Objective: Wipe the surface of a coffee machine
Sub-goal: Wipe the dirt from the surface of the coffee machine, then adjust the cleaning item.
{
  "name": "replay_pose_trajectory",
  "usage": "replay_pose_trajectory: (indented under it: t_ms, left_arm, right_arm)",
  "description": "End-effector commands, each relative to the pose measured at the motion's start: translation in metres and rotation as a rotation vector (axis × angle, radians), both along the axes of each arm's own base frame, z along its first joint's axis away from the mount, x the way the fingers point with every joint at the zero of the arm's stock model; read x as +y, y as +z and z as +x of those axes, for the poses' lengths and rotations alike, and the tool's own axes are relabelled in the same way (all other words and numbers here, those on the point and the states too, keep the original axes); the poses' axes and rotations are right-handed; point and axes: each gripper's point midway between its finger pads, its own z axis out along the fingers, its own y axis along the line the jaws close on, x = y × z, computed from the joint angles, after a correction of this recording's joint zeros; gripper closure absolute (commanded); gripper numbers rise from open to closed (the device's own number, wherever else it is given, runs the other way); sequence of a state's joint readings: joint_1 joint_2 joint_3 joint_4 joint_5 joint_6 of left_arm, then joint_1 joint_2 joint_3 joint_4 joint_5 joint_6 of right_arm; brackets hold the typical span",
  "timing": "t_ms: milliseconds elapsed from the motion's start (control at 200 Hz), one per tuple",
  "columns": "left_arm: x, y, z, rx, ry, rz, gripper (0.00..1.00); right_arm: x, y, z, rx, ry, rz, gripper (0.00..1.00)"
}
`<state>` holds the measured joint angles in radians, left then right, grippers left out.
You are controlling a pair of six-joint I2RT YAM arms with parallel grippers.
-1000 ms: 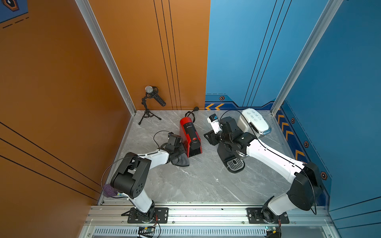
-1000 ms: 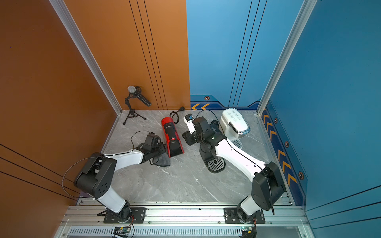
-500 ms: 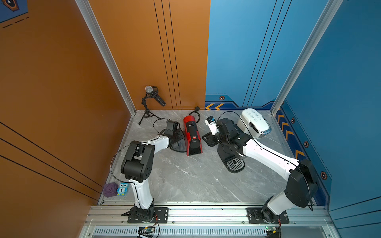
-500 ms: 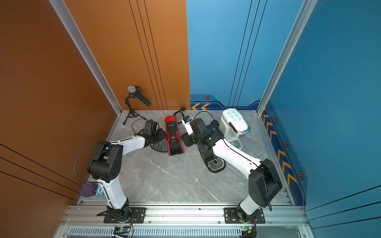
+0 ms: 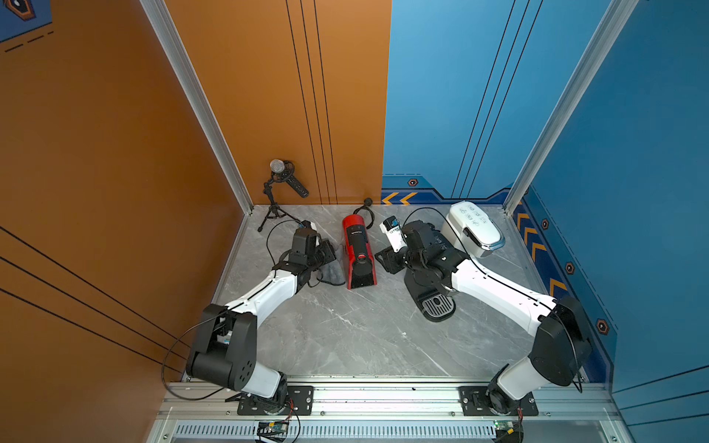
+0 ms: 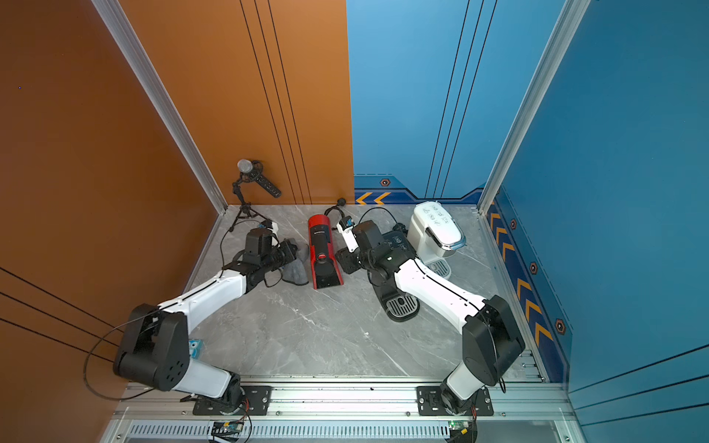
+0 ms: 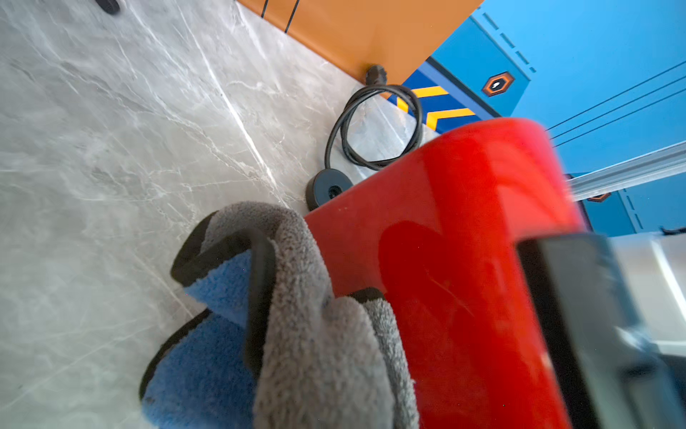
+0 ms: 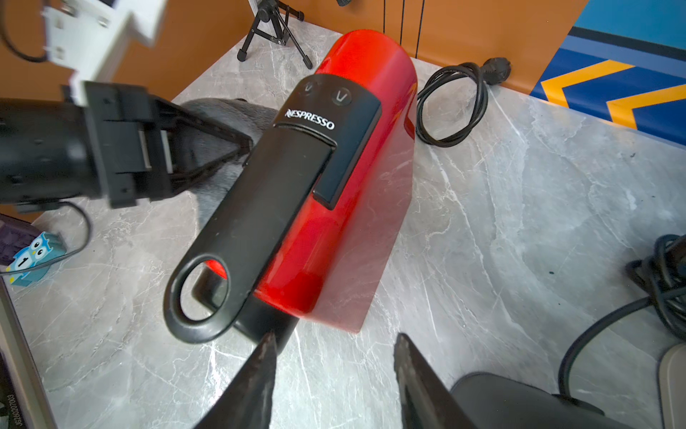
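Note:
A red coffee machine (image 5: 358,249) (image 6: 324,253) with a black lever top stands mid-table, and the right wrist view shows its length (image 8: 345,193). My left gripper (image 5: 329,255) (image 6: 292,251) is shut on a grey and blue cloth (image 5: 333,271) (image 6: 297,270). The cloth (image 7: 315,334) is pressed against the machine's red left side (image 7: 456,260) and hides the jaws in the left wrist view. My right gripper (image 5: 383,261) (image 8: 334,338) stands open and empty. It is on the machine's right, near its front end, with one fingertip close to the black base.
A black coffee machine with a round drip tray (image 5: 437,307) lies under the right arm. A white one (image 5: 474,228) stands at the back right. A microphone tripod (image 5: 277,193) and a coiled power cord (image 5: 364,213) are at the back. An owl toy (image 6: 195,347) sits at the front left.
The left gripper has slid the cloth along the machine's left side, from near its front end toward the back. The left arm has shifted with it. The right gripper has barely moved.

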<state>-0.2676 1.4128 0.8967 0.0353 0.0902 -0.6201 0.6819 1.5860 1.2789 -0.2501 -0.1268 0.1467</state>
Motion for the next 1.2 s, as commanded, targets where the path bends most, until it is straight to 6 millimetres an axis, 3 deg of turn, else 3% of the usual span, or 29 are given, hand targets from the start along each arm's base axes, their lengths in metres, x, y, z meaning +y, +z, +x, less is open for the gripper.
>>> replay_pose_trajectory:
  t_ms: [0,210,320,405,430,540,866,1071,1196]
  left_arm:
    - [-0.003,0.010,-0.034,0.008,-0.061,0.101,1.00]
    - [-0.057,0.038,-0.078,-0.045,-0.338,-0.037,1.00]
    - [-0.078,0.055,-0.092,-0.087,-0.438,-0.095,1.00]
    - [-0.084,0.070,-0.097,-0.134,-0.464,-0.112,1.00]
    - [-0.085,0.074,-0.098,-0.144,-0.469,-0.125,1.00]
    - [-0.096,0.091,-0.103,-0.172,-0.510,-0.199,1.00]
    - [-0.113,0.104,-0.106,-0.171,-0.555,-0.279,1.00]
    - [-0.118,0.108,-0.116,-0.160,-0.582,-0.317,1.00]
    - [-0.123,0.114,-0.122,-0.153,-0.614,-0.365,1.00]
  right_arm:
    - [0.005,0.007,-0.002,-0.001,0.005,0.043,0.48]
    - [0.024,0.036,-0.023,0.018,0.122,0.192,0.47]
    - [0.038,0.039,-0.035,0.057,0.195,0.245,0.45]
    - [0.041,0.035,-0.038,0.069,0.212,0.254,0.42]
    - [0.051,0.035,-0.050,0.077,0.247,0.262,0.41]
    - [0.060,0.038,-0.063,0.095,0.289,0.311,0.34]
    - [0.078,0.040,-0.086,0.116,0.368,0.348,0.24]
    - [0.089,0.041,-0.087,0.112,0.380,0.342,0.25]
    - [0.095,0.043,-0.088,0.101,0.386,0.355,0.35]
